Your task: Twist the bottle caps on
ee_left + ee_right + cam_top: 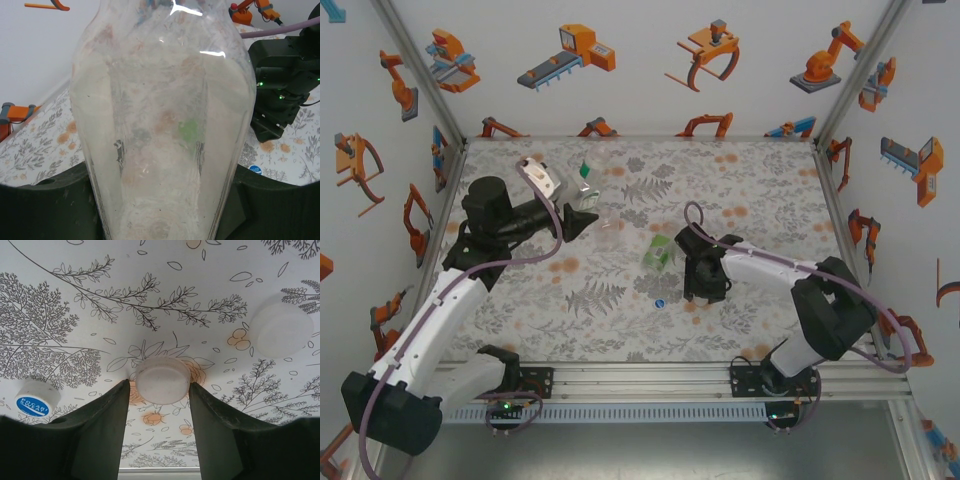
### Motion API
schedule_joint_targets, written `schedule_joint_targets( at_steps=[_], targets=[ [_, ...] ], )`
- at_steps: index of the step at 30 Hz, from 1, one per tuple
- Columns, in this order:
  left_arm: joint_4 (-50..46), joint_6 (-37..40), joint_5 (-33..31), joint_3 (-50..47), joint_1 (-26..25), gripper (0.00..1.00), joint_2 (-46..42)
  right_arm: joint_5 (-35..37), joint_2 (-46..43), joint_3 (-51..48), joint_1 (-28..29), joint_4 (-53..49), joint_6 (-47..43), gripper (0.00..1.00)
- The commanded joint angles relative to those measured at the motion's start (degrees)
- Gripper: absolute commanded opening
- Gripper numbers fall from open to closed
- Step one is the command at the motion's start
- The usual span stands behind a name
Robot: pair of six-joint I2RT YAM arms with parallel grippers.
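My left gripper [582, 222] is shut on a colourless bottle [610, 228] held over the back left of the table. In the left wrist view that bottle [160, 125] stands between the dark fingers [45, 205]. My right gripper [160, 385] is down on the table, part open around a white cap [162, 380], one finger at each side of it. A blue-labelled cap [37, 400] lies to its left, and another white cap [281, 330] to the right. From above, the right gripper [705, 288] sits just right of the blue cap [661, 302]. A green bottle [658, 253] lies nearby.
The colourless bottle with a green patch [585, 185] at the back left is the one in my left gripper, near my left arm's white wrist camera [540, 178]. The flower-patterned table [760, 190] is walled on three sides. A metal rail [640, 385] runs along the near edge.
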Motion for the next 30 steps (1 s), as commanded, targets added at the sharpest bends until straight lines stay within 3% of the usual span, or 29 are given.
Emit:
schedule_joint_targets(
  at_steps=[1, 30],
  targets=[
    [-0.55, 1.33, 1.51, 1.46, -0.39, 0.04, 0.12, 1.11, 0.91, 1.27, -0.22, 0.33, -0.77, 0.49],
    [-1.02, 1.53, 1.46, 1.78, -0.48, 0.05, 0.24, 1.15, 2.33, -0.41, -0.31, 2.60, -0.53, 0.46]
  ],
)
